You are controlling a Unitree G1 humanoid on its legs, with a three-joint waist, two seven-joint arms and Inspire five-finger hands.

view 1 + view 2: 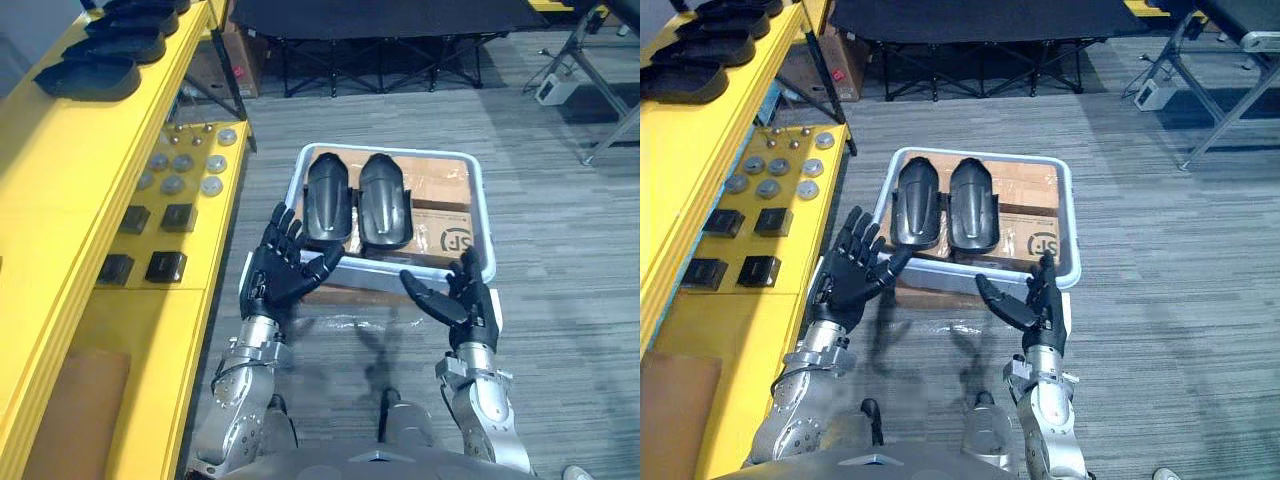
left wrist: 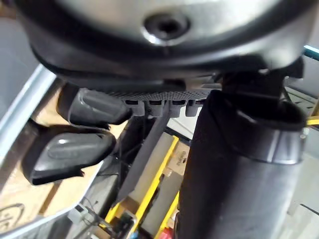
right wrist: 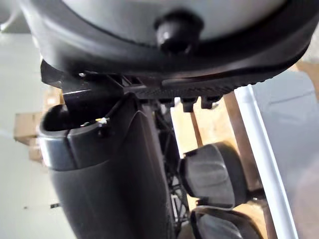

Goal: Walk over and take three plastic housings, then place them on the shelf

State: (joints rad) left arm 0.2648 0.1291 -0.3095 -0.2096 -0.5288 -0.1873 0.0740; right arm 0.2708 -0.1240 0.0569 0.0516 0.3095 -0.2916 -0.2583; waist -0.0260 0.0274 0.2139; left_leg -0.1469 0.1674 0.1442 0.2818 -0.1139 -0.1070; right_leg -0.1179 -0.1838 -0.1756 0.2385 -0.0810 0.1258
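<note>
Two black plastic housings lie side by side in a white bin (image 1: 484, 215) lined with cardboard, the left one (image 1: 327, 198) and the right one (image 1: 384, 200). My left hand (image 1: 283, 266) hovers open just before the bin's near left corner, fingers spread toward the left housing. My right hand (image 1: 462, 300) is open at the bin's near right corner, palm facing inward. Neither hand touches a housing. The left wrist view shows both housings (image 2: 67, 154) past my thumb; the right wrist view shows them (image 3: 214, 179) too.
A yellow shelf (image 1: 60, 170) runs along the left. Several black housings (image 1: 90, 75) sit on its top level; round metal discs (image 1: 185, 170) and black square blocks (image 1: 165, 265) lie on its lower level. A black folding cot (image 1: 380, 30) stands beyond the bin, on grey carpet.
</note>
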